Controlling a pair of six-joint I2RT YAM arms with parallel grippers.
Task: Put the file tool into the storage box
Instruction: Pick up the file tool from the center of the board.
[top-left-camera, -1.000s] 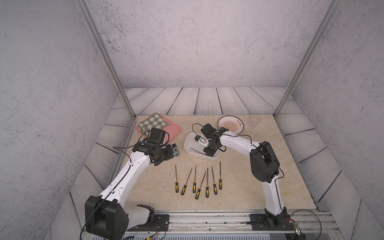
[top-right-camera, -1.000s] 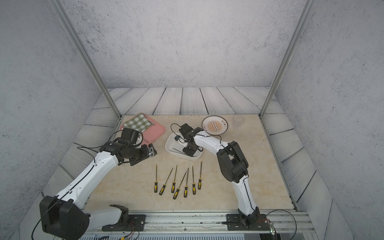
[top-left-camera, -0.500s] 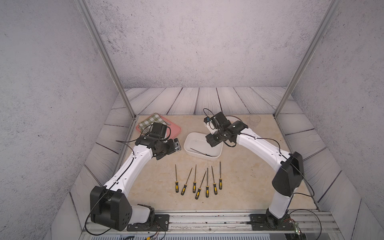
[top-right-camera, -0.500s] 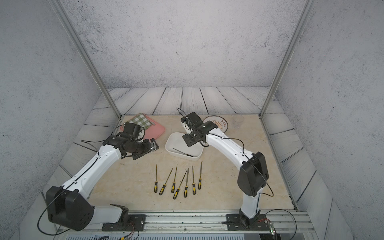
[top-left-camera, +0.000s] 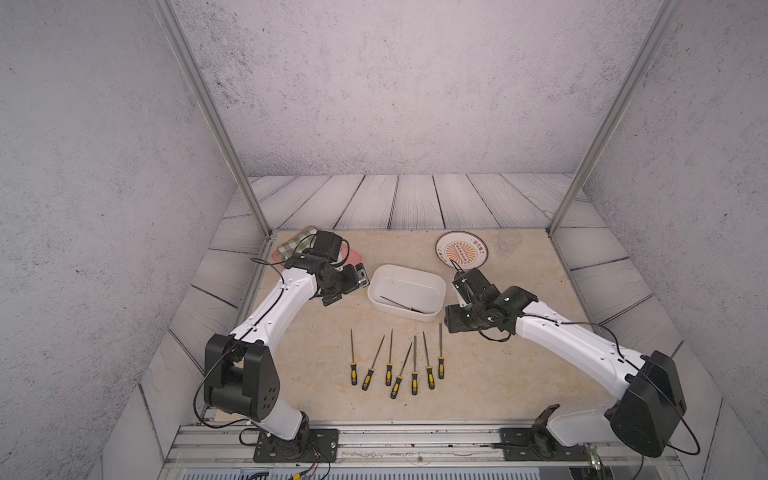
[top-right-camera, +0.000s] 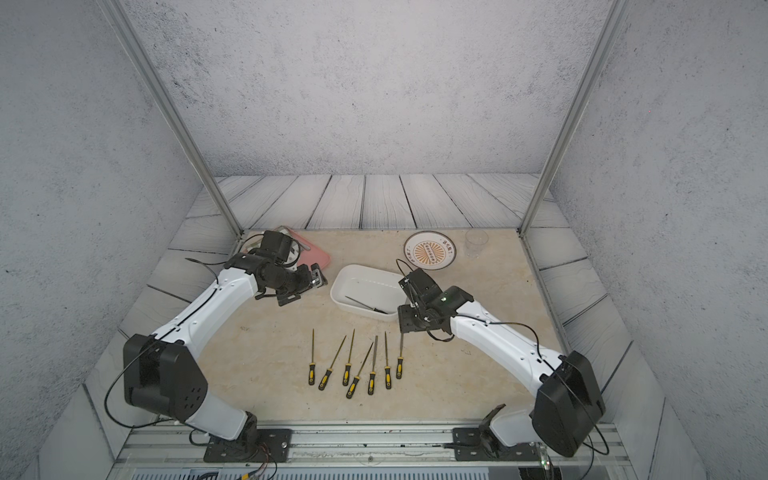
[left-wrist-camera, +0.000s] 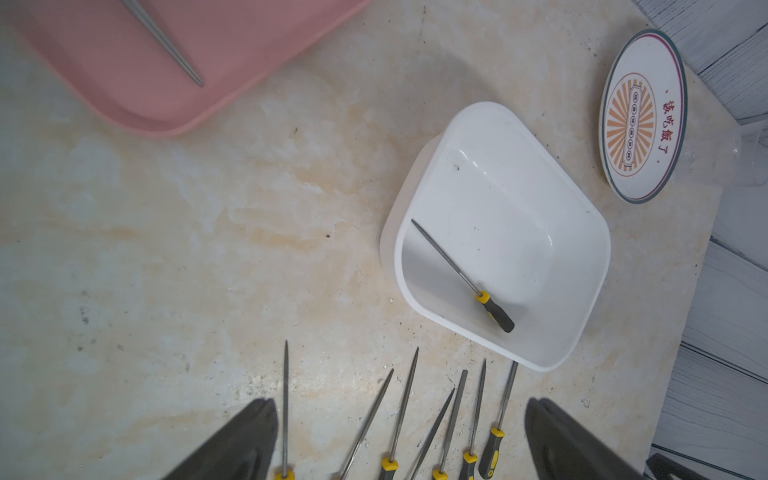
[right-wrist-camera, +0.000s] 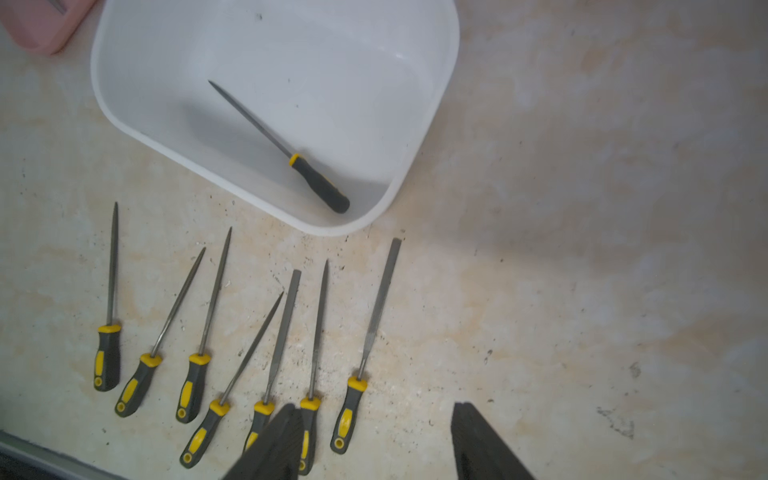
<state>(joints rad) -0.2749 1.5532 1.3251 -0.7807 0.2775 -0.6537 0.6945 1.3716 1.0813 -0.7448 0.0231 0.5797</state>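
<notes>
In both top views the storage box (top-left-camera: 415, 270) (top-right-camera: 365, 269) stood on the surface (top-left-camera: 498, 374) with one file (top-left-camera: 401, 304) lying slantwise on its floor, wholly inside the walls. The right tool (top-left-camera: 453, 324) hung just beside one end of the box and the left tool (top-left-camera: 334, 297) just beside the opposite end, neither touching it. Seven loose files (top-left-camera: 389, 368) lay in a row in front of the box. The left wrist view showed the left tool (left-wrist-camera: 399, 415) spread wide and carrying nothing, and a pink tray (left-wrist-camera: 166, 108) beyond the box holding a thin grey rod (left-wrist-camera: 166, 41). The right wrist view showed the right tool (right-wrist-camera: 374, 411) likewise spread and empty, over the end of the row on its own side, and the file (right-wrist-camera: 282, 147) resting in the box with its handle toward a corner. Judgement: the placement appeared made. Any further pick should straddle one handle only, since the handles sat close together and two blades nearly crossed. The file should then be lowered lengthwise into the box.
</notes>
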